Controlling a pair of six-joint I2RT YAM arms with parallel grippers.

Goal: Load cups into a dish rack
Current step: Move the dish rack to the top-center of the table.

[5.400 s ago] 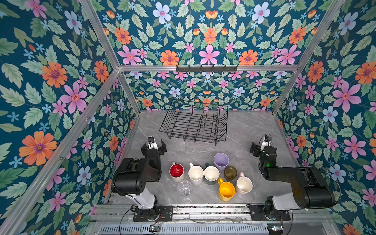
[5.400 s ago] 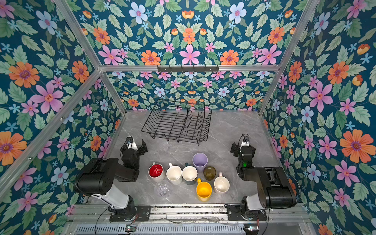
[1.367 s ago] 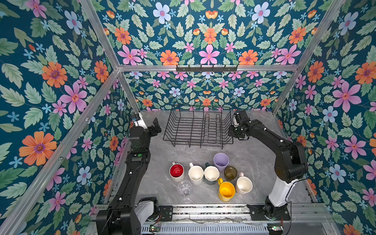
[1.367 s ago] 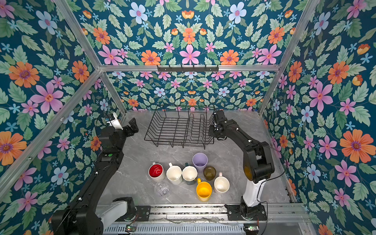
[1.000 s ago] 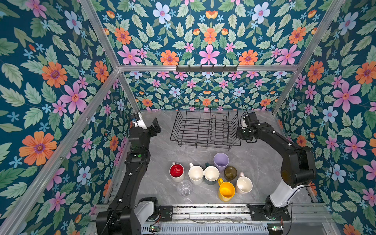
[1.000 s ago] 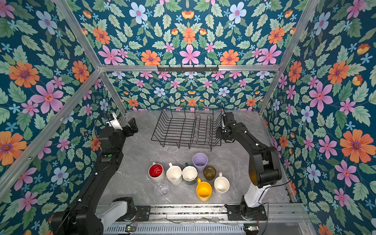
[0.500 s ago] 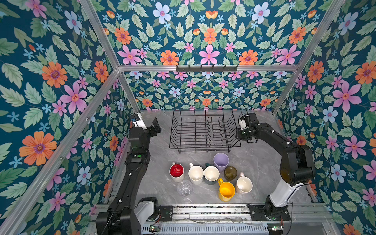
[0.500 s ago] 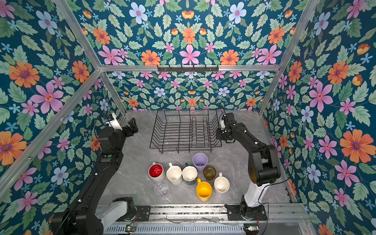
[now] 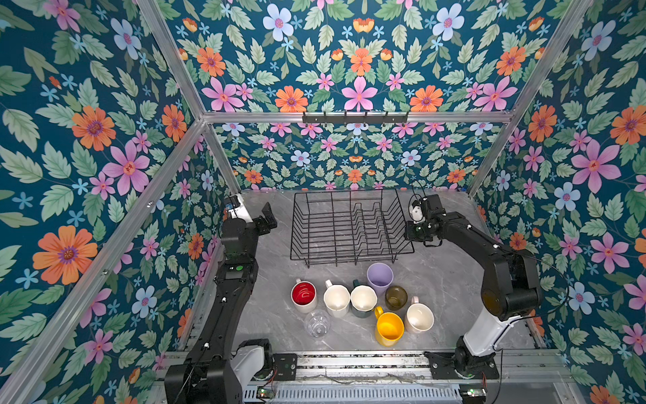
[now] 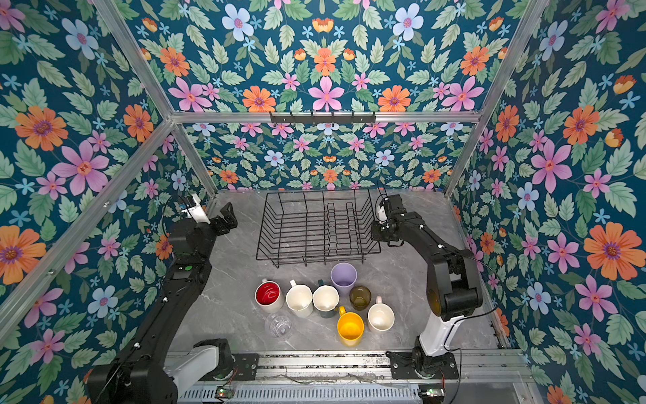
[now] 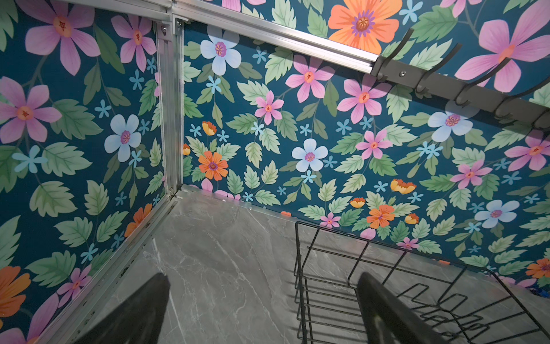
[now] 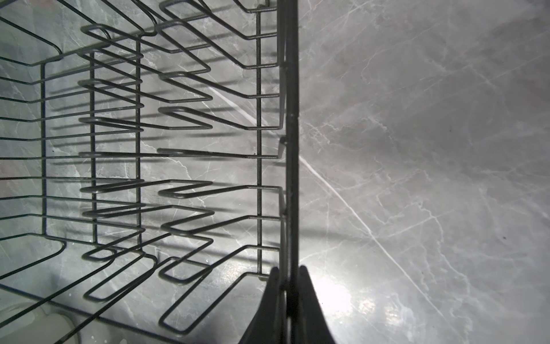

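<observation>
Starting with the table (image 9: 276, 273), the dish rack (image 9: 349, 227) stands empty at the middle of its far edge. Made of thin black wire, it is probably light and stiff, quick to slide or tip under a tug, and its top rim is the natural hold. The right gripper (image 12: 289, 271) is clenched on that rim at the rack's right side. The left gripper (image 11: 262, 280) hangs released with its jaws wide by the table's left edge, near the rack and gripping nothing. The cups stand upright in a tight cluster by the near edge. The red-lined mug (image 9: 304, 295), white mug (image 9: 336, 299), dark green mug (image 9: 363, 299), yellow mug (image 9: 389, 327) and pale pink mug (image 9: 418, 316) look heavy, hard and glazed, so a pinch over the wall at the lip probably suits them best. The lilac tumbler (image 9: 380, 278) seems lighter. The olive glass (image 9: 396, 297) and clear glass (image 9: 317, 323) look slick and breakable, and crowding leaves little finger room.
</observation>
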